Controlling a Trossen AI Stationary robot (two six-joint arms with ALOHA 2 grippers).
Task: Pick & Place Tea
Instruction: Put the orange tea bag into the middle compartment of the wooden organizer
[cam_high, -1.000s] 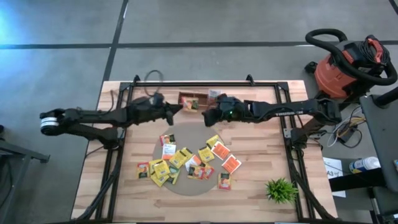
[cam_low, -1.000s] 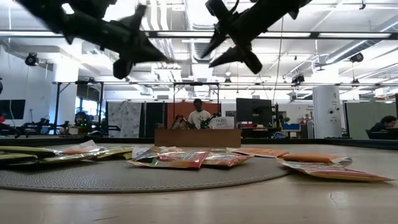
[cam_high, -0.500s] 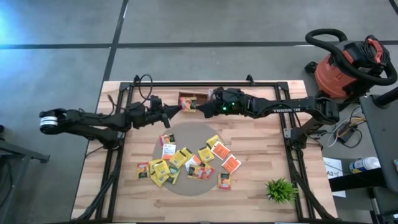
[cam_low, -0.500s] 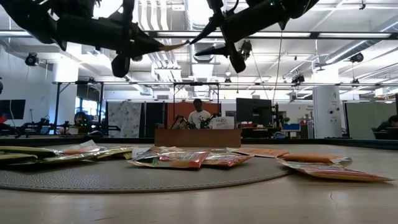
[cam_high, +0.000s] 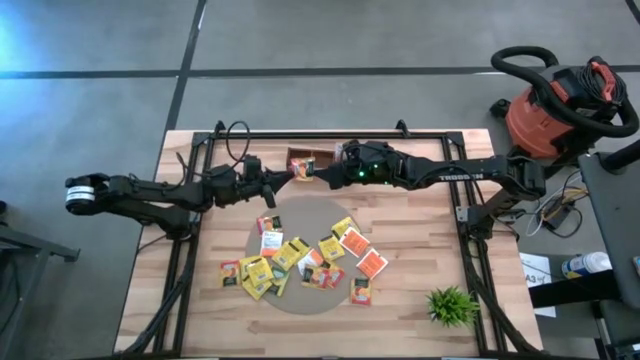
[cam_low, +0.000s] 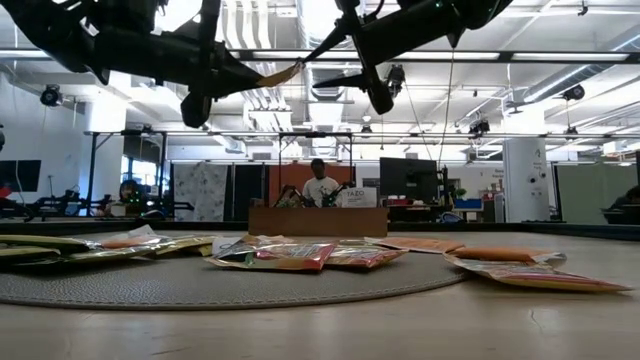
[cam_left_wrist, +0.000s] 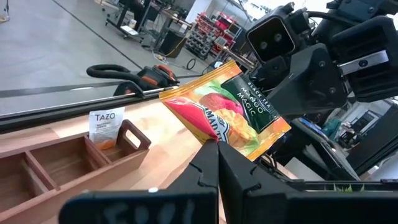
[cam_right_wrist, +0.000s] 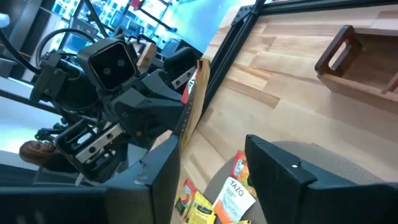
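My left gripper (cam_left_wrist: 217, 152) is shut on one orange-red and yellow tea packet (cam_left_wrist: 227, 112), high above the table near the wooden tray (cam_high: 312, 158). My right gripper (cam_right_wrist: 211, 146) faces it from the right, open. Its fingertips stand above and below the packet's free end (cam_low: 298, 66), and I see no touch. The other tea packets (cam_high: 300, 262) lie flat in a loose heap on a round grey mat (cam_high: 310, 215). A white packet (cam_left_wrist: 106, 124) stands in a tray compartment. My left gripper pinches the packet by one edge (cam_left_wrist: 217, 139) between its two fingers. The fingers lie level and come from the table's left. The packet sticks out past the fingertips toward the right gripper, nearly flat with its free end a little raised, lifted clear of the table.
A black metal frame (cam_high: 460, 200) runs round the work area. A small green plant (cam_high: 452, 305) stands at the near right corner. A red shop vacuum (cam_high: 555, 100) sits on the floor beyond the table's right side. People sit at desks far behind.
My right gripper has moved toward the table's left and far edge, up to the left gripper, and its fingers now stand a little wider apart. My left gripper has stayed shut. The packet now shows between the two grippers, held at the left gripper's tip.
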